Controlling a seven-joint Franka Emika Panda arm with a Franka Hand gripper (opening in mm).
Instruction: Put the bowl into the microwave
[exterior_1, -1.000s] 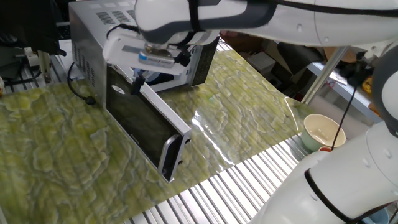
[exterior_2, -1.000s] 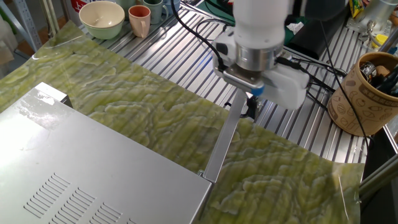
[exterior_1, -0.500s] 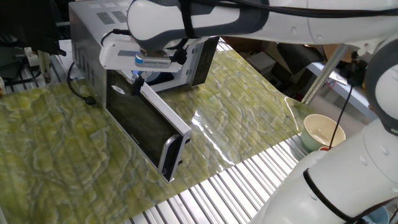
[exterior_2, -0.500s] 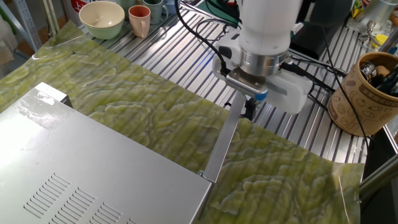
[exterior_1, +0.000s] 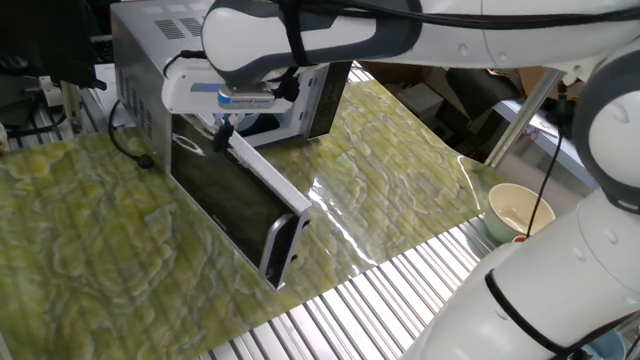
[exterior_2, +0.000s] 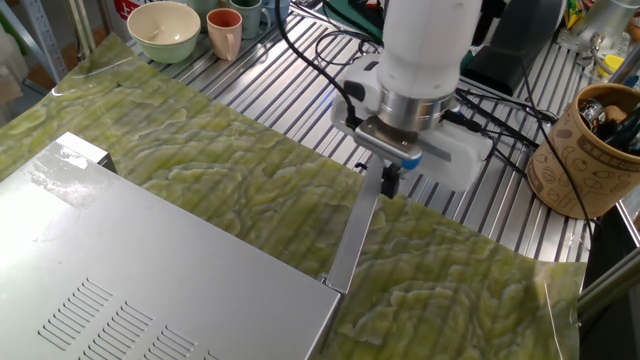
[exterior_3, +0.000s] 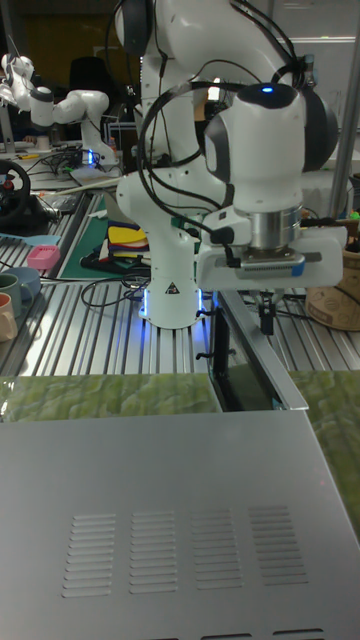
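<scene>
While microwave (exterior_1: 180, 60) door (exterior_1: 240, 200) stands swung out, hand (exterior_2: 388, 178) sits at its top edge, prob. to push; fingers shut.

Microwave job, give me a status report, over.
Gripper at top edge of open microwave door, shut. Bowl a blue glimpse inside microwave. Nothing blocking.

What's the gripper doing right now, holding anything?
Gripper: at the top edge of the open microwave door, holding nothing visible; it is shut.
</scene>
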